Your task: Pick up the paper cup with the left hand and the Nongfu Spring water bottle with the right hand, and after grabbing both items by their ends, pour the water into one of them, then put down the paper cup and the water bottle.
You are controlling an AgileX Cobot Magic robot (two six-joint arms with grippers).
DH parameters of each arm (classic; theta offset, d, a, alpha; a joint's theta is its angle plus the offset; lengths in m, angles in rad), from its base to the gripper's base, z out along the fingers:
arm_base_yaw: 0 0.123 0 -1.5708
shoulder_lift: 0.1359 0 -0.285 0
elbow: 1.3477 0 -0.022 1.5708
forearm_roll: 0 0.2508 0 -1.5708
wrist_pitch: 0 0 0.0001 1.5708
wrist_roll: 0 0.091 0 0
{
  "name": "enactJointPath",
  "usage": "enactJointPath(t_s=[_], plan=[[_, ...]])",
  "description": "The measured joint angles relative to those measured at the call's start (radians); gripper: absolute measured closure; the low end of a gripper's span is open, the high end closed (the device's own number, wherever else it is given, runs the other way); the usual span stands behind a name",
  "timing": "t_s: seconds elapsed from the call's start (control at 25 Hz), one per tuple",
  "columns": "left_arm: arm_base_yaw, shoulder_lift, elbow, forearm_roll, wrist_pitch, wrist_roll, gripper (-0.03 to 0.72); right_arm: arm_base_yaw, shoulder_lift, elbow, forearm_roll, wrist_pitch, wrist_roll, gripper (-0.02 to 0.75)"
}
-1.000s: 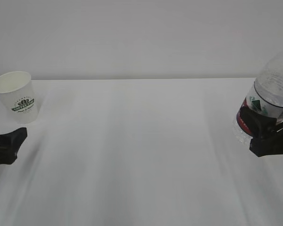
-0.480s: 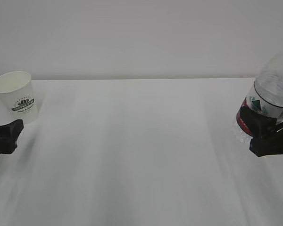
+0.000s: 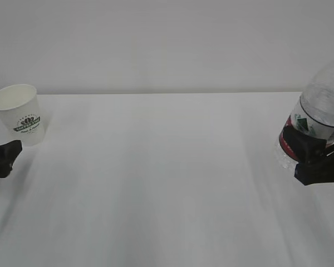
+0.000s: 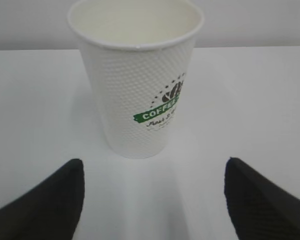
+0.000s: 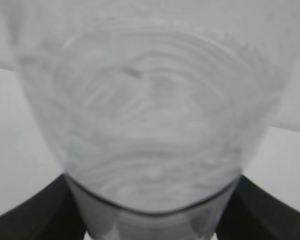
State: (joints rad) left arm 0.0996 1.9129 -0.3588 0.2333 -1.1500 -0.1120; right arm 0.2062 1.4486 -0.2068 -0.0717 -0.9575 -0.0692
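I read this as the pickup step, half done. My right gripper [image 3: 314, 158] is clamped on the Nongfu Spring water bottle [image 3: 322, 108], low on its body, at the table's [image 3: 167, 183] right edge. My left gripper [image 4: 152, 195] stands wide open, empty, nearer me than the paper cup [image 4: 137, 75] (upright, far left). Next: advance until the jaws flank the cup, then close.

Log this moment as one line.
left gripper: open, short of cup | right gripper: gripping bottle | cup: upright on table
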Motion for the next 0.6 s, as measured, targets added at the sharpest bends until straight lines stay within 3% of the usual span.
enactJointPath(t_s=[0.2, 0.6], plan=[[0.052, 0.04, -0.05, 0.094, -0.002, -0.039, 0.053, 0.0, 0.0, 0.0, 0.0, 0.0, 0.0, 0.242], [0.056, 0.081, -0.126, 0.136, -0.002, -0.047, 0.071, 0.0, 0.0, 0.0, 0.0, 0.0, 0.0, 0.242]])
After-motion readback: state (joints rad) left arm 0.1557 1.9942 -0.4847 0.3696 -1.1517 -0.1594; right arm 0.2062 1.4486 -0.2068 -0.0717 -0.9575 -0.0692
